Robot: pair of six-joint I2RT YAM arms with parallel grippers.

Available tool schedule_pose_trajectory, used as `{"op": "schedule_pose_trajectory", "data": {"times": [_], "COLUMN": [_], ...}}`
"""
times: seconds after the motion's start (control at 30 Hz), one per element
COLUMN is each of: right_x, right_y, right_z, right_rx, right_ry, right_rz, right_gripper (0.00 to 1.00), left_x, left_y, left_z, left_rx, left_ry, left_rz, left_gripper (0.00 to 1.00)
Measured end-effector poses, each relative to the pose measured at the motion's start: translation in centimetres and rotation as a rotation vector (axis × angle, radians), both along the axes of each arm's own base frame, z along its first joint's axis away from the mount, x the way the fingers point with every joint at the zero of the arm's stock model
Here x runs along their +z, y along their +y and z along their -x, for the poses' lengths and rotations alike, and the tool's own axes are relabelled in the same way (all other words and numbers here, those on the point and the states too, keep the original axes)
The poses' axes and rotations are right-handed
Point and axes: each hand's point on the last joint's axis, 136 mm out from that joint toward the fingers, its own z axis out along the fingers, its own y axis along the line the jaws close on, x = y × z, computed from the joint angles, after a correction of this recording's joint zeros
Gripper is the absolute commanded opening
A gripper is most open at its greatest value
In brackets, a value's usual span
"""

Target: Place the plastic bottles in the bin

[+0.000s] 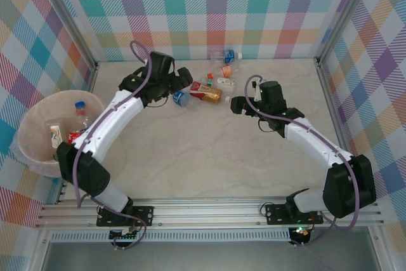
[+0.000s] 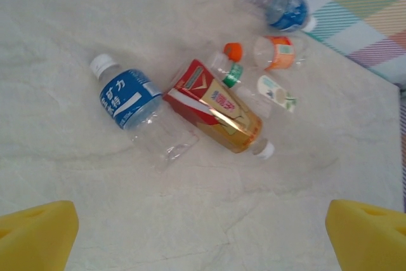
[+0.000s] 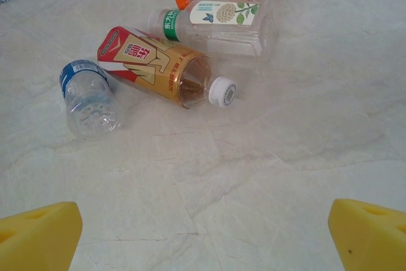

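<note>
- Bin [image 1: 28, 157]: well behind and to the left of the left gripper [image 1: 185, 78]. A few bottles [image 1: 79, 115] are already inside.
- Left gripper and right gripper [image 1: 236, 105]: jaws wide, nothing held.
- Red-and-gold bottle [image 2: 212, 109]: between the grippers. Its long axis slants across the left gripper's line, with the cap end towards the right gripper.
- Blue-label bottle [image 2: 130, 103]: lies against the red-and-gold bottle, beside the left gripper, which we judge the nearer one.
- Smaller bottles [image 2: 276, 52]: farther ahead, crowding the back wall [image 1: 209, 36].
- Table [image 1: 209, 157]: bare on the near side, which leaves open room for the approach.
</note>
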Motion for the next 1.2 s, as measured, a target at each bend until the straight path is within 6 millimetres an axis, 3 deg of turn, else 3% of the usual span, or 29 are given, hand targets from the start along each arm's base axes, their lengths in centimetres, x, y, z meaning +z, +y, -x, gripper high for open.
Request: {"op": "schedule_pose_trajectory", "data": {"times": [0.3,0.5,0.73,0.97,1.2], "right_x": [2.1,2.4,2.2,2.3,2.4], "right_y": [-0.4,-1.0,-1.5,-2.0,-2.4], "right_z": [1.5,3.0,3.6,4.3,4.6], "right_rx": [-0.032,-0.041,-0.059,-0.070,-0.083], "right_ry": [-0.002,-0.007,0.010,0.012,0.010], "right_rz": [-0.073,-0.088,-0.080,-0.076,-0.066], "right_gripper": [1.00,1.00,1.00,1.00,1.00], "left_x": [-9.9,-14.3,-17.5,-20.6,-21.9], "left_y": [-1.3,-0.8,0.6,0.5,0.3], "left_z": [-4.3,-5.7,-7.0,-7.8,-8.2], "left_rx": [0.163,0.267,0.370,0.379,0.358], "left_ry": [0.157,0.212,0.247,0.273,0.269], "left_rz": [0.023,0.027,0.008,-0.017,-0.037], "left_gripper": [1.00,1.00,0.99,0.91,0.82]}}
